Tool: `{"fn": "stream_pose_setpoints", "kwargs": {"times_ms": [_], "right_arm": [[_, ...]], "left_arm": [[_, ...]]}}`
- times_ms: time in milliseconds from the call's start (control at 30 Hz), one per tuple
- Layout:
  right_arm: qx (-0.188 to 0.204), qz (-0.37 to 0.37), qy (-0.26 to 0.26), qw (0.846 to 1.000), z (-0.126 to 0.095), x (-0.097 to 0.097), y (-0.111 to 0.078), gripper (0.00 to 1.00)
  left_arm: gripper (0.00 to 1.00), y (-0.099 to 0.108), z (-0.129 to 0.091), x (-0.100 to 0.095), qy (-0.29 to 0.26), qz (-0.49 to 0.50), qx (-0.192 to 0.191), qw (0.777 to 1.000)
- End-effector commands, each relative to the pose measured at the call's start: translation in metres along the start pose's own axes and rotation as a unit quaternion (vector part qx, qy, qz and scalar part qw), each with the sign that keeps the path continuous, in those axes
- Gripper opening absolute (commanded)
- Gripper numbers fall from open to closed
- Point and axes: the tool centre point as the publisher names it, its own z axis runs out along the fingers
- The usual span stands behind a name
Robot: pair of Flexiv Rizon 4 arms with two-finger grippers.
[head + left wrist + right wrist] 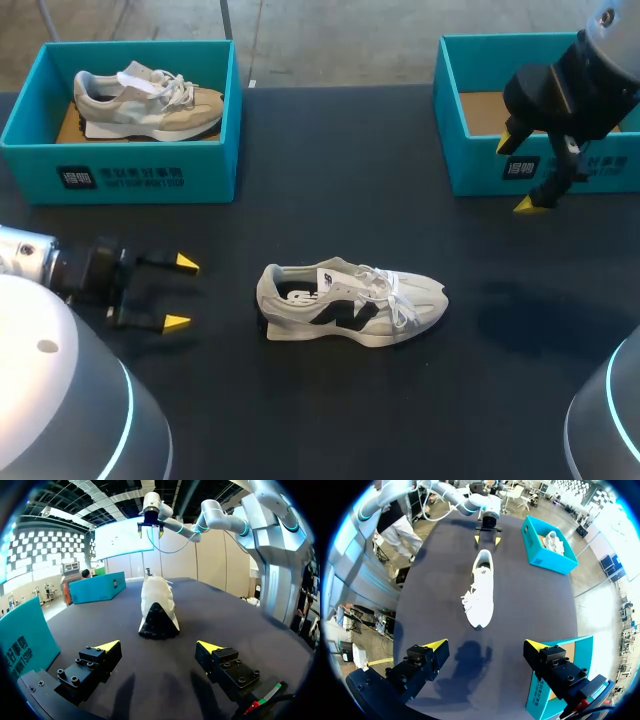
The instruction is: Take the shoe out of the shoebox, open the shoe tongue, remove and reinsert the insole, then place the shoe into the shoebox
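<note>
A white shoe (350, 303) with black side marking and white laces lies on its sole mid-table, toe to the right; it also shows as the shoe (158, 605) heel-on and the shoe (482, 589) toe-on. My left gripper (180, 293) stands open, low over the table a short way behind the heel, nothing between its fingers (157, 646). My right gripper (517, 173) hangs open and empty above the front wall of the right teal shoebox (480, 168), well past the toe (486, 643). That box holds only brown cardboard lining.
A second teal shoebox (150, 160) at the back left holds a beige and white shoe (150, 100). The dark tabletop (340, 190) lies bare between the two boxes and in front of the shoe.
</note>
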Motion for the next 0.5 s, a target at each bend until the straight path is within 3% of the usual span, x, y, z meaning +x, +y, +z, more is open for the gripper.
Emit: {"fn": "stream_pose_setpoints", "kwargs": {"times_ms": [33,233,500], "right_arm": [[0.002,0.000,0.002,1.000,0.001,-0.003,0.001,1.00],[0.002,0.000,0.002,1.000,0.001,-0.003,0.001,1.00],[0.002,0.000,0.002,1.000,0.001,-0.003,0.001,1.00]], "left_arm": [[1.00,-0.014,0.010,-0.001,-0.002,-0.006,-0.017,1.000],[1.00,-0.026,0.024,-0.004,-0.013,-0.021,-0.034,0.999],[1.00,-0.023,0.048,-0.005,-0.002,-0.029,-0.038,0.999]]}}
